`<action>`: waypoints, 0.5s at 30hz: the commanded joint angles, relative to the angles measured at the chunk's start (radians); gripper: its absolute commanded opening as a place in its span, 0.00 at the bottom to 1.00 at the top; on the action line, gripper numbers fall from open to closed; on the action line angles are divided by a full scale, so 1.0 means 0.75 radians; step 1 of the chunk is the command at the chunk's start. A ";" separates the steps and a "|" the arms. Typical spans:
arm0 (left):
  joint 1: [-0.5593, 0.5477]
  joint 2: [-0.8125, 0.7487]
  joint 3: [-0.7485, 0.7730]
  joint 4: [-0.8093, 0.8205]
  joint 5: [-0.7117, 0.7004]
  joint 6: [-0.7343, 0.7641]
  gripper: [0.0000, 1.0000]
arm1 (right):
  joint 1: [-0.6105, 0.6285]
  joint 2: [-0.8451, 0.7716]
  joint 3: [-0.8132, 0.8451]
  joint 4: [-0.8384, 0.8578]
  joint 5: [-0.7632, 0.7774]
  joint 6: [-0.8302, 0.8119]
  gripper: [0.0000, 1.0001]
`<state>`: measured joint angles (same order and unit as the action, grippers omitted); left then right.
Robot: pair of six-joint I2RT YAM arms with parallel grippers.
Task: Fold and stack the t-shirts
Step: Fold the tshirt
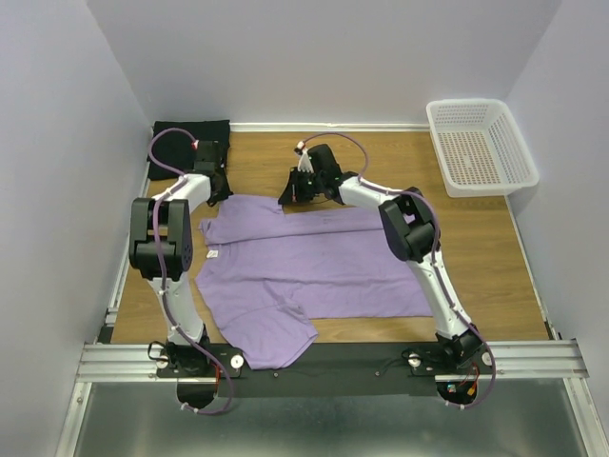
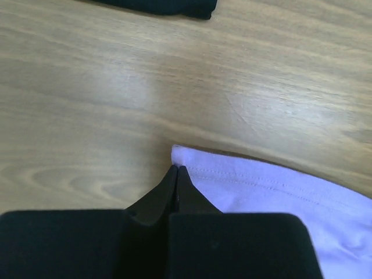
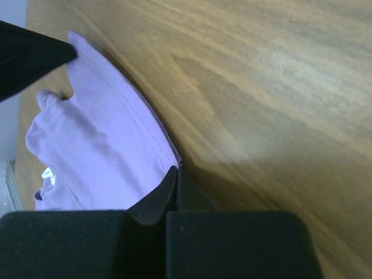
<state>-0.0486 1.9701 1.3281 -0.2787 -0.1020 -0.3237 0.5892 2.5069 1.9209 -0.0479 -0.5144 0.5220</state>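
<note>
Left claw point(image 2: 176, 170) pinched fully closed on far-left corner of lavender t-shirt point(image 1: 314, 267), itself partly folded mid-surface point(image 1: 476, 257); right claw point(image 3: 176, 170) likewise closed tight on same far edge, further right. Looks like far side is already folded in, sleeve next: need to lift both grips level and fold sleeve back without skewing or dropping cloth. Black t-shirt point(image 1: 186, 133) folded flat at far-left corner just behind left arm, white basket point(image 1: 481, 148) far right, well apart; neither seems to be in fold path.

text: none was legible | label: small white tag point(image 1: 214, 254) at neck of lavender t-shirt point(image 1: 314, 267) was too small to read
</note>
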 commanded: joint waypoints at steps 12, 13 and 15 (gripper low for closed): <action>-0.009 -0.546 -0.318 -0.172 0.054 -0.139 0.00 | 0.043 -0.395 -0.372 -0.040 -0.079 -0.076 0.00; -0.009 -0.571 -0.345 -0.175 0.087 -0.143 0.00 | 0.047 -0.411 -0.395 -0.040 -0.087 -0.078 0.01; -0.011 -0.651 -0.421 -0.181 0.105 -0.164 0.00 | 0.065 -0.468 -0.468 -0.040 -0.087 -0.084 0.01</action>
<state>-0.0544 1.5620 1.0851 -0.3599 -0.0761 -0.4107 0.6109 2.2192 1.6493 -0.0544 -0.5488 0.4854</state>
